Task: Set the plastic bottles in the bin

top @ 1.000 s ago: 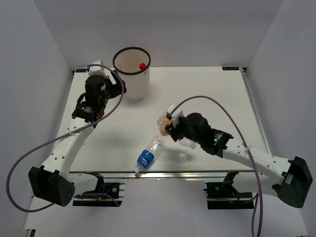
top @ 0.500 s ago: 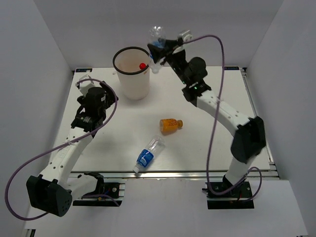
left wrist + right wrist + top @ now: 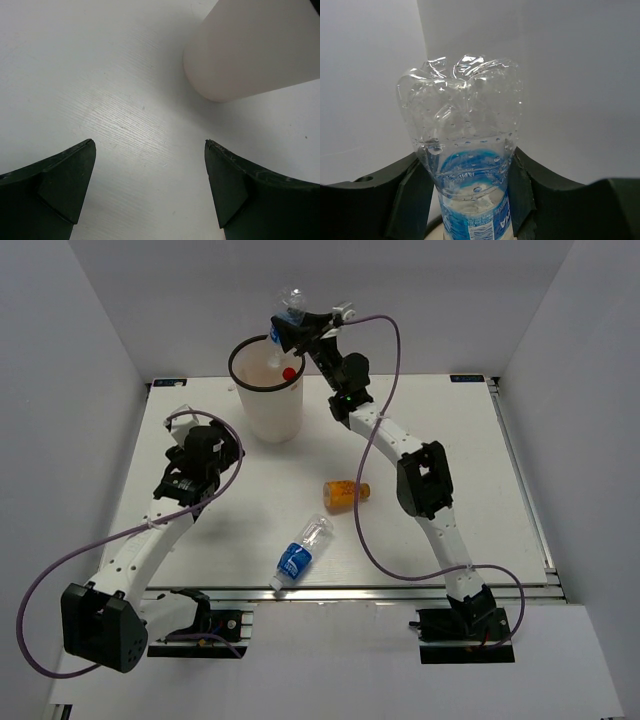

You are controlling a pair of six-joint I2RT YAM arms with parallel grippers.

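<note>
The white bin [image 3: 270, 405] with a black rim stands at the back of the table; a red-capped bottle [image 3: 288, 372] lies inside it. My right gripper [image 3: 291, 325] is shut on a clear blue-labelled bottle [image 3: 465, 165], held base-up over the bin's right rim. An orange bottle [image 3: 345, 493] lies on its side mid-table. Another clear blue-labelled bottle [image 3: 300, 554] lies near the front edge. My left gripper [image 3: 150, 170] is open and empty, well above bare table just left of the bin's base [image 3: 250, 55].
The table's front edge [image 3: 340, 588] runs just below the lying blue-labelled bottle. White walls enclose the table on the left, back and right. Purple cables trail from both arms.
My right gripper carried the blue-labelled bottle further left, from beside the bin to over its rim. My left arm drew back toward the front, away from the bin. The orange bottle stays on the table.
</note>
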